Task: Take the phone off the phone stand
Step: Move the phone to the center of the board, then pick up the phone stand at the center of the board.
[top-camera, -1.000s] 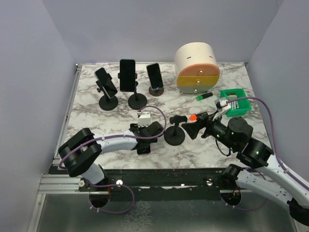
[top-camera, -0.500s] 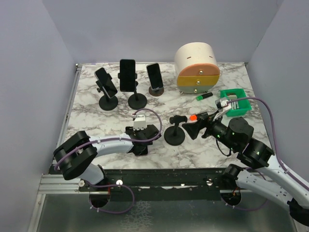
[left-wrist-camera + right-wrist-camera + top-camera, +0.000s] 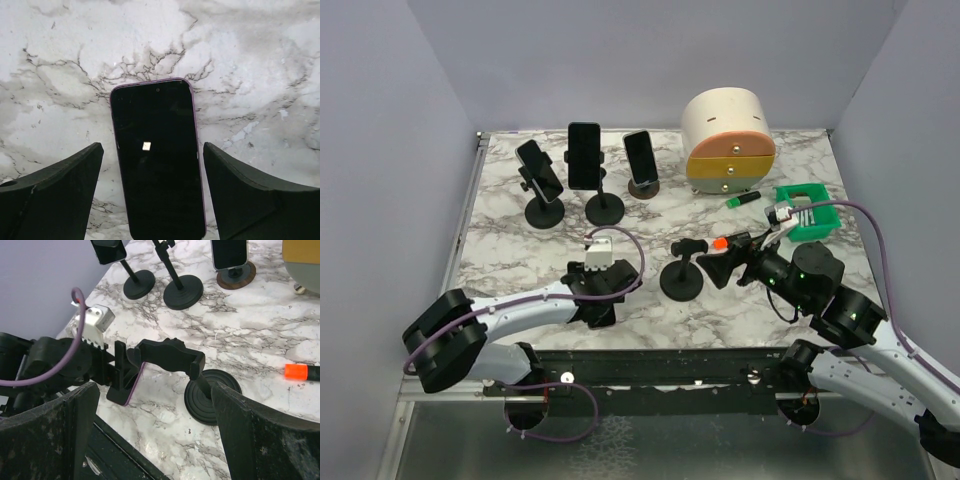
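Between fingers of left hand (image 3: pixel 152 150), phone (image 3: pixel 157 160) lay screen-up on bench (image 3: pixel 250 60), off stand (image 3: pixel 170 354). Left hand stood wide open, gripping nothing. Right hand (image 3: pixel 154 390) open too, flanking empty stand. Phone likely rigid, light, slick glass; best pinched across long edges, not screen.

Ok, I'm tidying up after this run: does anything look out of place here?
The front stand is empty, unlike the back stands, which hold phones. A purple-edged phone sits off any stand, between the left gripper's open fingers, touching neither. Nothing looks spilled or broken.
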`<move>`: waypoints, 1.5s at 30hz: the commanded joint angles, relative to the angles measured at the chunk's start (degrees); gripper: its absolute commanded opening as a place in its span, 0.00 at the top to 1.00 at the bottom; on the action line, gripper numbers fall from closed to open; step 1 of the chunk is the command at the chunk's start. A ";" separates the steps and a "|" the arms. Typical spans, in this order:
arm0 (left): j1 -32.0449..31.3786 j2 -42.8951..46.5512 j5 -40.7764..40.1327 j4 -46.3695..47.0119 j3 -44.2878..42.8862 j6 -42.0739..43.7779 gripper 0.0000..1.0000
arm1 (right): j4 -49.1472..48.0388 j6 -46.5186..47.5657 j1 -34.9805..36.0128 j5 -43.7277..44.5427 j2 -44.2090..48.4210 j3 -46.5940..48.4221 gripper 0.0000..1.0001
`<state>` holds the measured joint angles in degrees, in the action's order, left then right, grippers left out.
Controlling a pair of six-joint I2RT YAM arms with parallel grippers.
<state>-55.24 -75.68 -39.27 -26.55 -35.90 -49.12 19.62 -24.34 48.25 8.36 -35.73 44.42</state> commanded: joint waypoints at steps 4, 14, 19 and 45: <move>-0.13 12.11 3.81 0.77 -6.80 10.88 0.17 | 0.21 1.73 0.02 0.21 0.16 1.93 0.01; -0.13 28.58 29.27 28.32 -3.40 25.43 0.01 | -2.39 2.62 0.09 -1.84 3.55 -0.44 0.01; -0.13 21.51 36.70 32.83 -7.86 26.27 0.02 | -3.77 2.33 0.05 -3.11 4.77 -0.82 0.01; 2.63 2.15 45.68 39.12 -14.57 26.21 0.56 | -1.58 2.19 0.06 -2.22 6.15 -0.13 0.01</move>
<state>-53.06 -73.49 4.29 10.13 -50.15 -22.68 17.26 -22.61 48.25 6.15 -30.30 44.56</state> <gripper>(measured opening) 0.477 0.988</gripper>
